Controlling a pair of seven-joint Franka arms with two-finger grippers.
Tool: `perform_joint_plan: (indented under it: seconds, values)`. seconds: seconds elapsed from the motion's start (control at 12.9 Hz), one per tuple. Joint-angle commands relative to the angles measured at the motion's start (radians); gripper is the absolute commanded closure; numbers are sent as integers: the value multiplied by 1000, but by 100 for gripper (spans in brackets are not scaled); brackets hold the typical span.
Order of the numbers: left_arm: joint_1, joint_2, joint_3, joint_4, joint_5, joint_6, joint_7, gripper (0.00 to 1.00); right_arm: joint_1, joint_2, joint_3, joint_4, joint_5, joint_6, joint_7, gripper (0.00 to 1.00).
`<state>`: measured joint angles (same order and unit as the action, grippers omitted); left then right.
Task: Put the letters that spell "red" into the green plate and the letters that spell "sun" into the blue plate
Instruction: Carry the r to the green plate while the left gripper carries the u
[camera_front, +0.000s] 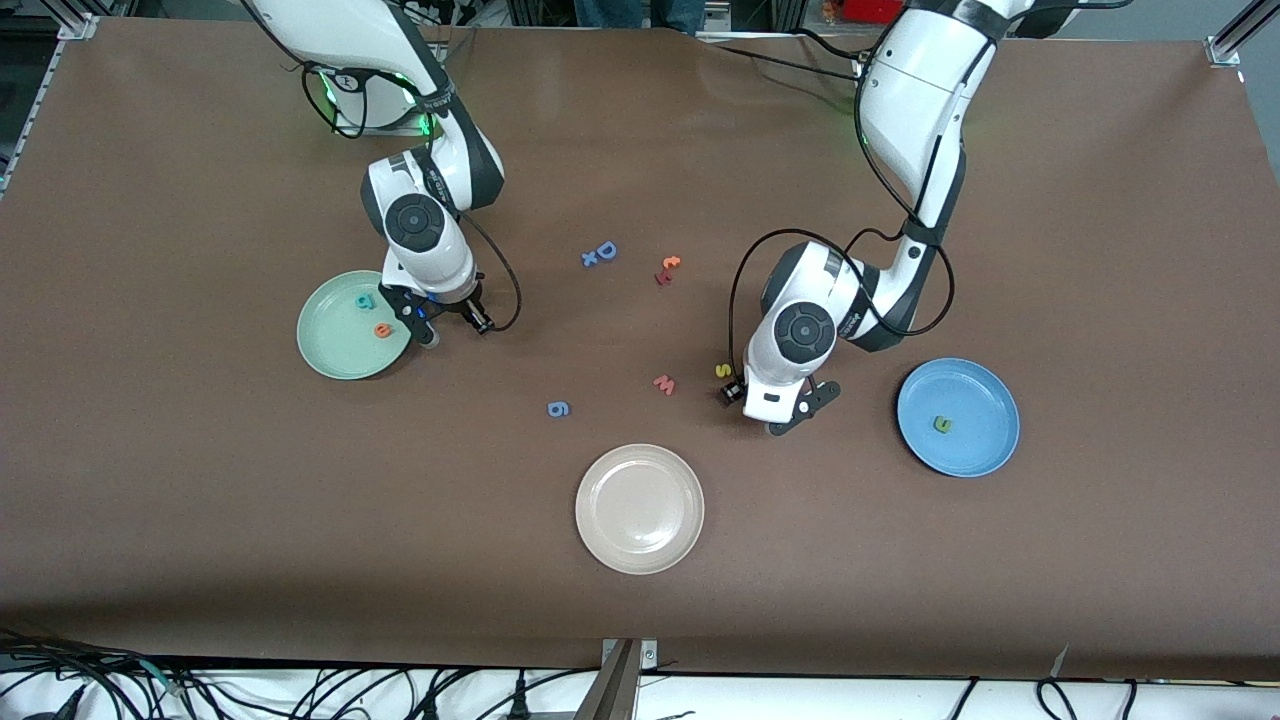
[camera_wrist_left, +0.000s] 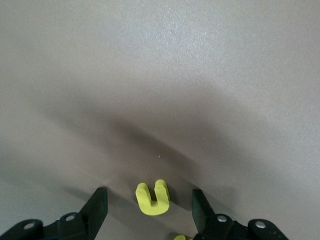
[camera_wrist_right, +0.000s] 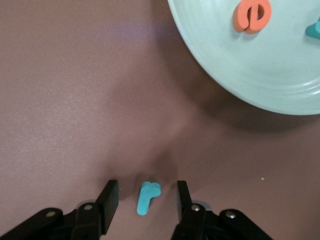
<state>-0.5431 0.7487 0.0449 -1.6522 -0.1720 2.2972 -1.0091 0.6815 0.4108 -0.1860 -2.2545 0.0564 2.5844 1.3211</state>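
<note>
On the table, my left gripper (camera_wrist_left: 150, 209) is open around a yellow "u" (camera_wrist_left: 152, 197), with a gap on each side. The yellow "s" (camera_front: 722, 371) lies right beside this hand (camera_front: 770, 405). The blue plate (camera_front: 985, 395), toward the left arm's end, holds a dark green letter (camera_front: 941, 424). My right gripper (camera_wrist_right: 146, 199) is open around the teal "r" (camera_wrist_right: 147, 196), which lies flat on the table just off the green plate (camera_wrist_right: 240, 75). That plate (camera_front: 325, 345) holds the orange "e" (camera_front: 382, 330) and the teal "d" (camera_front: 366, 300). In the front view the right hand (camera_front: 452, 325) covers the "r".
A beige-white plate (camera_front: 640, 508) sits nearest the front camera. Between the arms lie a red "w" (camera_front: 664, 385), a blue digit (camera_front: 559, 408), a blue "D" with an "x" (camera_front: 600, 253) and an orange and dark red pair (camera_front: 667, 270).
</note>
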Motion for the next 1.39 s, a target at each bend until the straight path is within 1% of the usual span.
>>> perform_joint_plan:
  seconds: [0.0, 0.08, 0.15, 0.23, 0.31, 0.39, 0.46, 0.54, 0.62, 0.7, 0.85, 0.93, 1.08, 1.16, 1.31]
  values:
    - [9, -12, 9, -38, -18, 4, 40, 40, -2, 11, 8, -13, 11, 36, 13, 51]
    - [9, -11, 9, -38, -17, 5, 40, 50, -2, 11, 11, -13, 11, 34, 14, 51]
    - [8, -2, 9, -38, -18, 7, 40, 56, -2, 9, 20, -13, 11, 33, 15, 55]
    - [8, 3, 9, -37, -17, 11, 40, 63, -2, 9, 22, -13, 11, 33, 15, 67]
    - [8, 4, 9, -37, -17, 13, 41, 72, -2, 11, 22, -11, 11, 30, 7, 81]
    - [8, 3, 9, -35, -17, 13, 41, 77, -2, 9, 22, -11, 11, 30, -3, 89]
    - [8, 3, 9, -34, -17, 13, 43, 81, -2, 8, 22, -10, 11, 30, -16, 92]
    - [8, 3, 9, -29, -17, 11, 50, 84, -2, 5, 22, -8, 11, 28, -41, 98]
    - [9, 0, 9, -26, -18, 7, 93, 86, -3, 0, 20, -4, 11, 25, -63, 98]
    - [14, -6, 19, -24, -20, 4, 143, 87, -3, -9, 17, 3, 11, 11, -91, 98]
    - [23, -34, 73, -18, -18, -36, 248, 87, -8, -38, 7, 35, 10, -62, -153, 98]
    - [37, -55, 90, -15, -18, -69, 318, 87, -8, -49, -15, 55, 8, -111, -208, 98]
    - [69, -94, 130, 1, -18, -137, 459, 87, -8, -82, -79, 73, 7, -199, -365, 98]
    - [78, -100, 162, 18, -20, -178, 550, 86, -8, -102, -125, 73, 7, -225, -458, 98]
    - [97, -123, 223, 20, -24, -200, 747, 85, -8, -113, -209, 73, 8, -292, -647, 98]
